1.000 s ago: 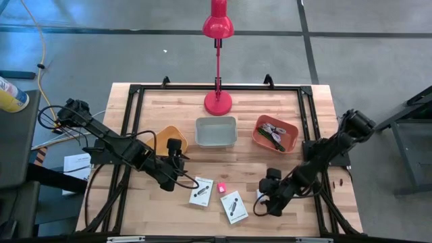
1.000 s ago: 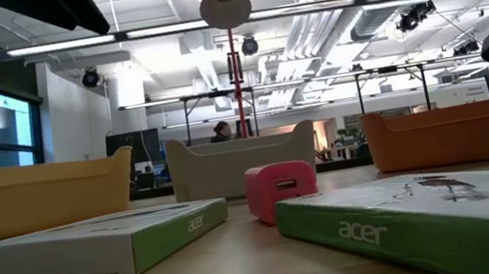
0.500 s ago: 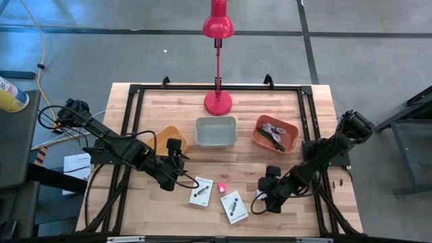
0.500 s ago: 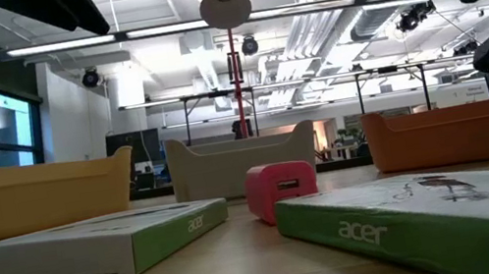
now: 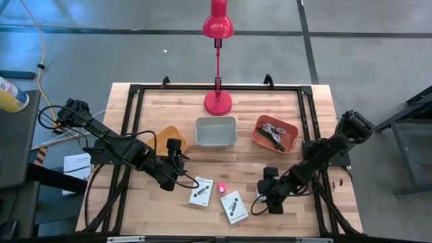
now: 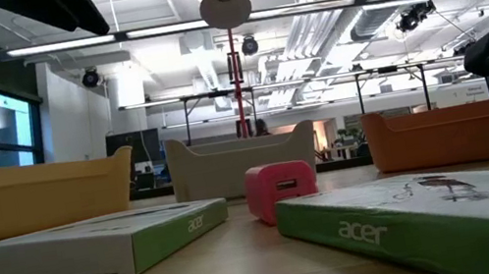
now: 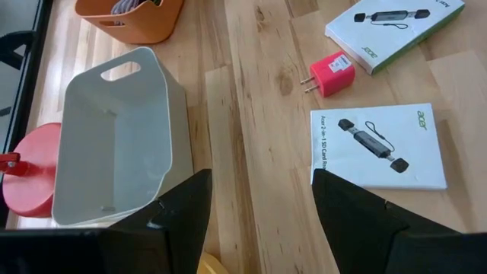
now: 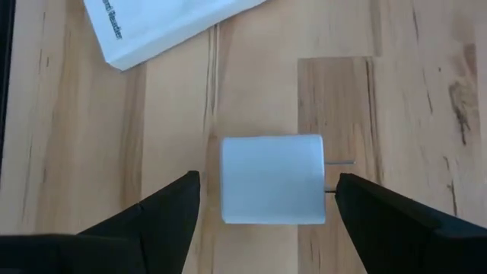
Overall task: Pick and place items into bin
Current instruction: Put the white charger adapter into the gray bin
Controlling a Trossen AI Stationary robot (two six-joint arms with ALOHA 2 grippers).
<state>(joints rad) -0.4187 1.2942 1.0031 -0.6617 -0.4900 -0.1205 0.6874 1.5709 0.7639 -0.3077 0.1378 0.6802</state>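
High view: right pincer [image 5: 259, 200] low over the tabletop [image 5: 250, 158] at the near right, just beside the lower white box [image 5: 233, 206], hiding the white charger beneath; left pincer [image 5: 181, 169] parked near the yellow bin [image 5: 165, 134], next to the other white box [image 5: 200, 192]; pink charger [image 5: 221, 187] between the two boxes; grey bin [image 5: 216, 131] empty at centre, orange bin [image 5: 275, 133] already holding cables, red lamp [image 5: 218, 102] behind. Low view: pink charger [image 6: 280, 189] sitting between two box edges, bins lined up behind, likely sorted drop targets. Left wrist view: fingers apart, empty, aimed past grey bin [image 7: 114, 137], probably waiting its turn. Right wrist view: fingers spread wide either side of white charger [image 8: 272, 180], not touching yet, prongs [image 8: 340, 163] sideways; looks lined up for closing on its flat sides.
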